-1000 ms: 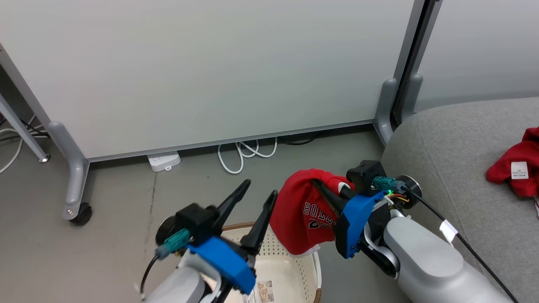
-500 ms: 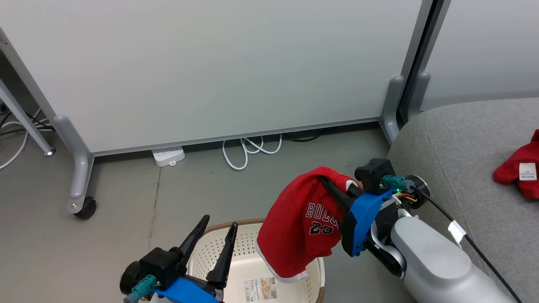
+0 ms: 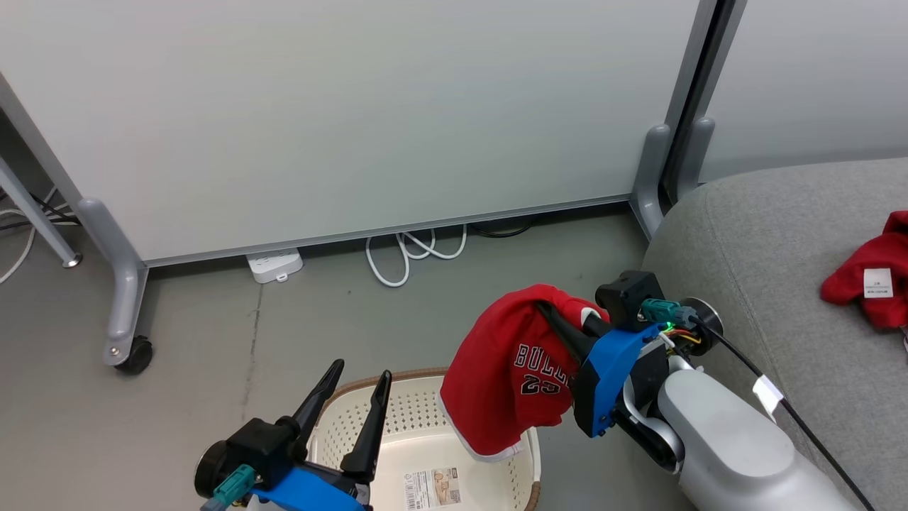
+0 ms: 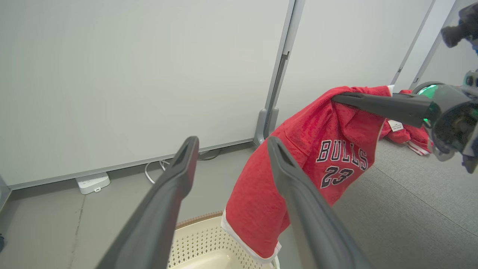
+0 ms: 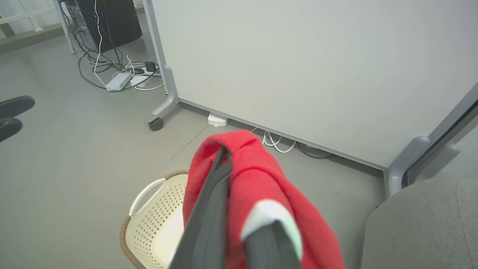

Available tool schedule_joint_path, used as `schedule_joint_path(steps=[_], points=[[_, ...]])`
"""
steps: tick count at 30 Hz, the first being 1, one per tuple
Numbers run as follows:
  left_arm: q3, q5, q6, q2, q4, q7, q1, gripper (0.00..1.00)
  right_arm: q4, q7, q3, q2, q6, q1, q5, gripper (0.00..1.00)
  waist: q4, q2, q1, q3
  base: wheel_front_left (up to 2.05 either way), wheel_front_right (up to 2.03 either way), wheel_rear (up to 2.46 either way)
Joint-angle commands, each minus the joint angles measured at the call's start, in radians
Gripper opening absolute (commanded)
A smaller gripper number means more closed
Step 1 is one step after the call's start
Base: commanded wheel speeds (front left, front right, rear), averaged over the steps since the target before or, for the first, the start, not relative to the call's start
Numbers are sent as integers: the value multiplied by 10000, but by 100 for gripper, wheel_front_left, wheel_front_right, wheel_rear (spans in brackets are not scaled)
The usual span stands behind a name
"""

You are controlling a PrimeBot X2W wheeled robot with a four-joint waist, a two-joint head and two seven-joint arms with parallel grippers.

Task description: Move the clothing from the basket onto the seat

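Note:
A red "BULLS 23" garment (image 3: 511, 376) hangs from my right gripper (image 3: 550, 312), which is shut on its upper fold; its white-trimmed hem dangles over the right rim of the cream basket (image 3: 418, 411). The wrist view shows the cloth (image 5: 261, 179) draped over the right gripper (image 5: 231, 153), above the basket (image 5: 149, 224). My left gripper (image 3: 360, 369) stands open and empty over the basket's left side, left of the garment (image 4: 317, 164). A second red garment (image 3: 869, 280) lies on the grey seat (image 3: 766, 234) at the right.
White partition panels on grey legs with a castor (image 3: 131, 355) stand behind the basket. A power strip (image 3: 275, 266) and a looped white cable (image 3: 411, 255) lie on the grey floor below them. More cables (image 5: 123, 74) lie at the far left.
My left gripper has drawn back and down toward the basket's near left, still open. The garment has unfurled, its hem lower. The right gripper holds roughly its place; the head view shifted slightly.

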Motion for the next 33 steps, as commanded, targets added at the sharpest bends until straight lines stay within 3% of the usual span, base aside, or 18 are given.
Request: schedule_joint_path(steps=[1,18,33], points=[[59,65,-57,11,36,-25,111,100,-59,8,-16,19,-7,149,1,0,-72,0,0,14,0,0,0],[327,462,-267,-295,137,-26,-127,100,-261,101,-189,50,-7,124,-182,0,-2335,0,0,309,0,0,0],[88,462,-299,-211,191,-26,-316,100,-252,7,-377,52,-7,359,-233,0,-4397,0,0,488,0,0,0]])
